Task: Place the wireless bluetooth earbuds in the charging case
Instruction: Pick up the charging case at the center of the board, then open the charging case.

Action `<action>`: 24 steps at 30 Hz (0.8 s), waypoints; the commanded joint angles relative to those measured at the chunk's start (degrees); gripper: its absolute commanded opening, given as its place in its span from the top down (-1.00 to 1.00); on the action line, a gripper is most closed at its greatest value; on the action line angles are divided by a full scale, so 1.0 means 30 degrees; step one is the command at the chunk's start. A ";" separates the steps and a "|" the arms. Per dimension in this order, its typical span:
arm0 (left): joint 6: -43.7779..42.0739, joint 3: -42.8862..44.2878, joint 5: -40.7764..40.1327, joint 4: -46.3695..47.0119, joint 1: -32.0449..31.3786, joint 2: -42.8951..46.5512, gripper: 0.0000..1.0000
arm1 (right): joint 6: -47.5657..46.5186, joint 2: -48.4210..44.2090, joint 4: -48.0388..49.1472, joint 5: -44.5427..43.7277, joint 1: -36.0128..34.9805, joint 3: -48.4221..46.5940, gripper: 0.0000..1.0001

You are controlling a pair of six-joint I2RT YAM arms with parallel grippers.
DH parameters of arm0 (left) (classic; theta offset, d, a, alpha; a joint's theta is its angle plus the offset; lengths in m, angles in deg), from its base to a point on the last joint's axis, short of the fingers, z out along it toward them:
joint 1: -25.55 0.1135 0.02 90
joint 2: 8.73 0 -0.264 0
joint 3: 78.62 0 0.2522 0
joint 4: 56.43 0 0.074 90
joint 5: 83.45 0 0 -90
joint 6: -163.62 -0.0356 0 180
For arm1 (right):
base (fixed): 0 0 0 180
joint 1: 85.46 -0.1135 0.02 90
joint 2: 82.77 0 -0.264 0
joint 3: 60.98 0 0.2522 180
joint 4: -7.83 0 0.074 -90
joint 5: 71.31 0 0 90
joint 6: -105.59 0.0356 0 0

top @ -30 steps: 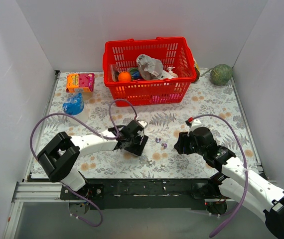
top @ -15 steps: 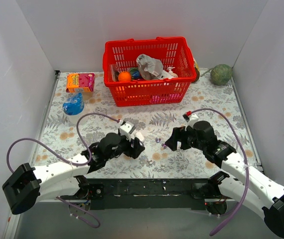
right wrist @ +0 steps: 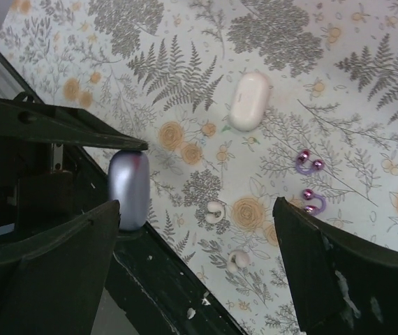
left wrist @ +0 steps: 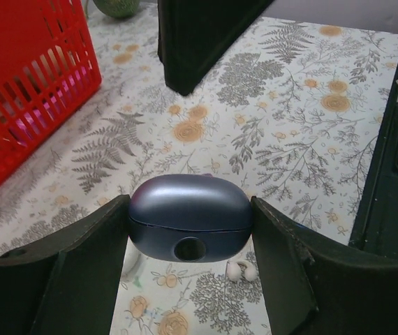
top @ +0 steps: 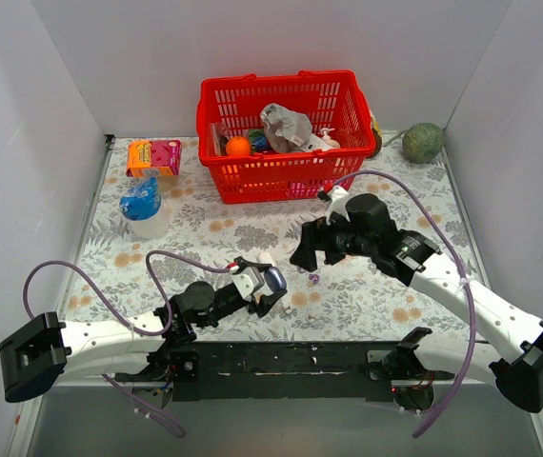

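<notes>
Two small purple C-shaped rings with beaded ends lie side by side on the fern-print worktop [right wrist: 366, 84], mid-width toward the near edge, below my right claw [top: 305, 252], which is spread wide, empty. My left claw [left wrist: 188, 241] pinches a smooth blue-grey pebble-shaped charging case [left wrist: 188, 216] at the near edge, small whitish buds [right wrist: 215, 211] near it.
</notes>
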 commanded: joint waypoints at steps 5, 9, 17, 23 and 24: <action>-0.3147 0.0282 -0.1301 0.2135 -0.0293 -0.0229 1.00 | -0.0853 0.1275 -0.2388 -0.3772 -0.3523 -0.3078 -0.96; -0.3119 0.0545 -0.0891 0.1490 -0.0293 -0.0112 1.00 | -0.0794 0.1830 -0.2092 -0.3570 -0.4080 -0.3223 -0.95; -0.2884 0.0751 -0.0510 0.1167 -0.0351 0.0034 1.00 | -0.0707 0.2767 -0.1478 -0.3132 -0.4814 -0.3341 -0.89; -0.2884 0.1014 -0.0334 0.1021 -0.0468 0.0210 1.00 | -0.0472 0.3412 -0.1331 -0.3218 -0.4873 -0.3224 -0.86; -0.2884 0.1015 -0.0334 0.0992 -0.0497 0.0239 1.00 | -0.0414 0.3558 -0.1302 -0.3189 -0.4873 -0.3195 -0.85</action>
